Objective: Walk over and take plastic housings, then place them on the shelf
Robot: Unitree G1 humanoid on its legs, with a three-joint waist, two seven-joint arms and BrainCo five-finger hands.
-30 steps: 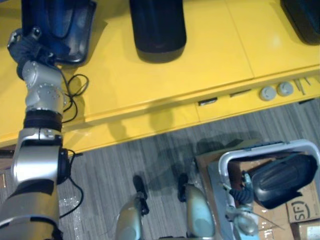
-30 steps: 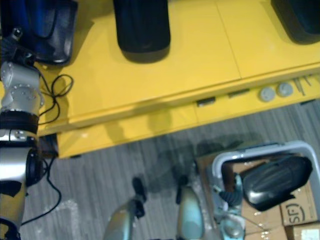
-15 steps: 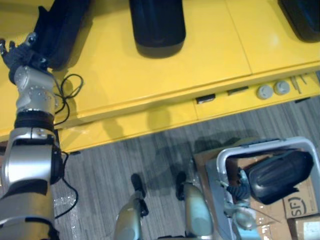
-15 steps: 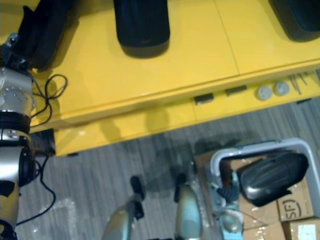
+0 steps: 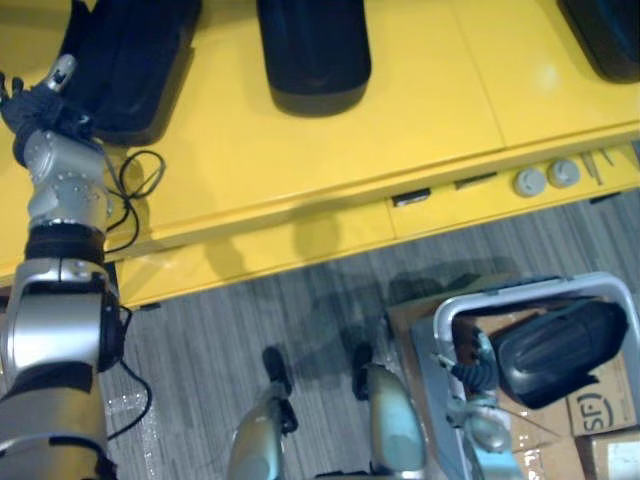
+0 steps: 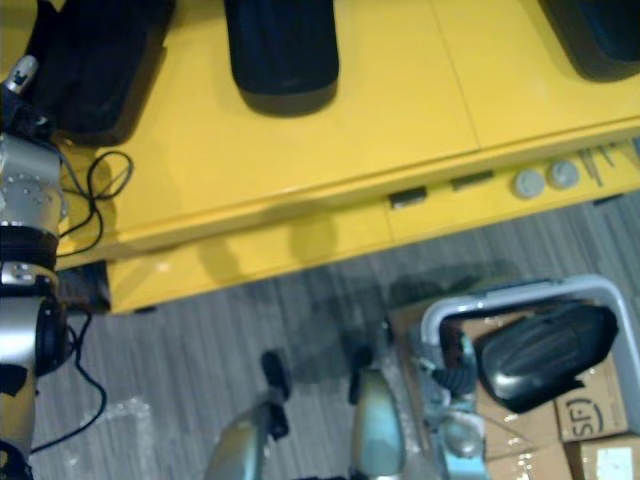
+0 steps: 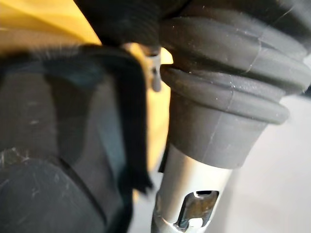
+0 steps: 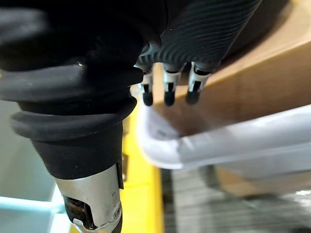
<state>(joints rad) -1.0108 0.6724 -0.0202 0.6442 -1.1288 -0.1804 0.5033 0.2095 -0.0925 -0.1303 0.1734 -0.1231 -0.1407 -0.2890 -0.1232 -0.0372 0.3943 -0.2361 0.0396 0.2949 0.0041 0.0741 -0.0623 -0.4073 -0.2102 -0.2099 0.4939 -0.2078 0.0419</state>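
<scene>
Already three dark plastic housings lie on the yellow shelf (image 5: pixel 430 100): the leftmost housing (image 5: pixel 130 65), the middle housing (image 5: pixel 315 50) and the far-right housing (image 5: pixel 605 35). The left hand (image 5: pixel 38 100) sits at the leftmost one's near corner; it is open. The right hand (image 5: pixel 472 372) is open beside a fourth housing (image 5: pixel 560 350) in the white-framed cart (image 5: pixel 530 293), not yet shelved.

We read the flat yellow shelf top (image 5: pixel 430 110) as smooth, glossy lacquer. Rounded black plastic housing (image 5: pixel 313 50) on it: smooth, semi-matt. Grey striped floor (image 5: pixel 220 320): rough, carpet-like. Brown box (image 5: pixel 600 412): matt cardboard. Pale tub rim (image 5: pixel 530 297): smooth plastic, slight sheen.
</scene>
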